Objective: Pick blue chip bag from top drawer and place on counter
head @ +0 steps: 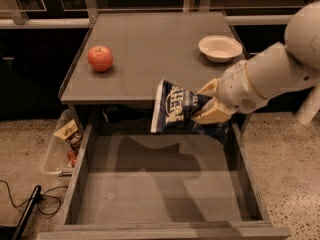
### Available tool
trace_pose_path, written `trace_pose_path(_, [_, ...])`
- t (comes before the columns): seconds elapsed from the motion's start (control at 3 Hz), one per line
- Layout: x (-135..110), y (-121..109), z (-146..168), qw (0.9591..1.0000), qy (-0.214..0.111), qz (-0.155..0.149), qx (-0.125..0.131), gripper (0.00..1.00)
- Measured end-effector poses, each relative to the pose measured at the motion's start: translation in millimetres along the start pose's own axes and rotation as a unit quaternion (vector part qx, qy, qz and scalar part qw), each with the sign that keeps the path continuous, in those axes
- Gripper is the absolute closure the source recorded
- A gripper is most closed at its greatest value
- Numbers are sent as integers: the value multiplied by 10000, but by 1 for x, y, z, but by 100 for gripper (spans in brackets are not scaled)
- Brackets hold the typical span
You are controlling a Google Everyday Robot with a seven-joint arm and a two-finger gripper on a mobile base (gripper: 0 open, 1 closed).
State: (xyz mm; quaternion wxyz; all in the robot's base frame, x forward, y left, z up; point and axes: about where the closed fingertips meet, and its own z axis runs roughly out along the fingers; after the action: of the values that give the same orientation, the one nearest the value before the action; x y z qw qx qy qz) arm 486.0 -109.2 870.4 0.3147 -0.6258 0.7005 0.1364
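Note:
My gripper (pixel 206 105) is shut on the blue chip bag (pixel 174 107), a navy bag with white lettering. It holds the bag in the air at the height of the counter's front edge, above the back of the open top drawer (pixel 155 184). The drawer's grey bottom is bare and carries the bag's shadow. The grey counter (pixel 150 49) lies just behind the bag. My white arm reaches in from the right.
A red apple (pixel 100 58) sits at the counter's left and a white bowl (pixel 220 48) at its back right. A clear plastic bin (pixel 57 151) with a tan-and-black snack packet (pixel 70 134) stands left of the drawer. A black cable (pixel 30 204) lies on the floor.

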Motion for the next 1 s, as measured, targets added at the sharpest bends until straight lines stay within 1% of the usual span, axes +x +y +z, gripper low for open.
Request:
trace_pose_path(0.33, [-9,-9,-10,9999,-56,-68,113,100])
trace_pose_path(0.67, [-9,-8,-9,9999,-52,-67,101,100])
trace_pose_path(1.0, [-12,-27,-12,9992,-21,-146,377,100])
